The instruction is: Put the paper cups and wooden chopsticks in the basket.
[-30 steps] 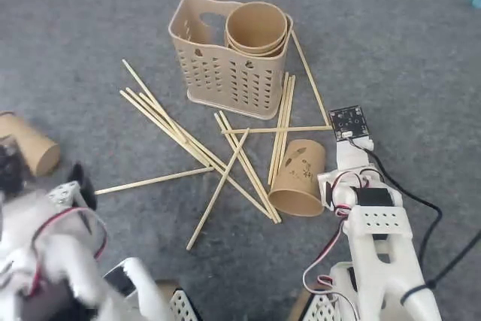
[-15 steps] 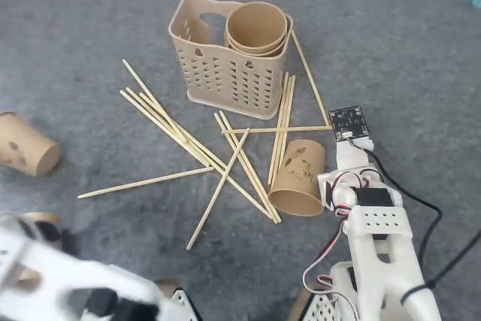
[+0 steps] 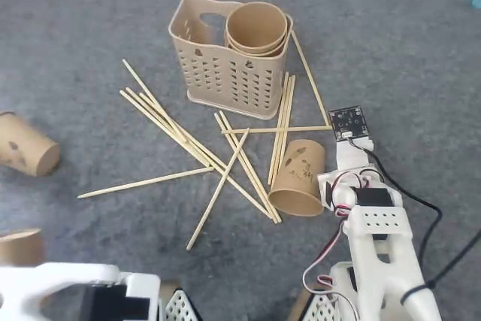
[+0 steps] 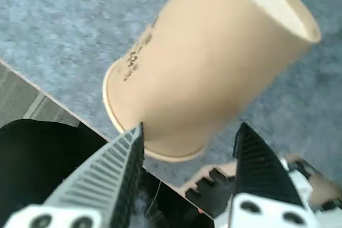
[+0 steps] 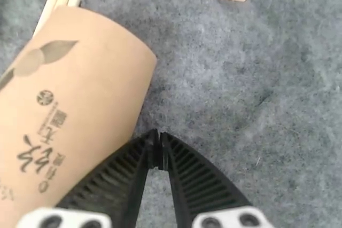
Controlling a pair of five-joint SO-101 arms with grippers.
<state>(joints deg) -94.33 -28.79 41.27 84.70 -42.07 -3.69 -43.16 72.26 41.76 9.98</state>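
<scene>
Paper cups (image 3: 255,24) sit nested upright in one end of the basket (image 3: 218,73). A third cup (image 3: 298,178) lies on its side on the grey mat (image 3: 421,58) among the scattered wooden chopsticks (image 3: 176,129). It is just beside the right gripper (image 5: 158,134), whose jaws are pressed together. A fourth cup (image 3: 26,154) lies at the mat's left edge. The left gripper (image 4: 187,132) has its jaws apart, and a fifth cup (image 4: 208,62) lies just past its tips.

The bench (image 3: 421,58) has a grey, fuzzy cloth on it. The cups (image 3: 298,178) are brown, matt paper. The chopsticks (image 3: 280,125) are pale, smooth wood. The basket (image 3: 225,73) is smooth, dull tan plastic.
</scene>
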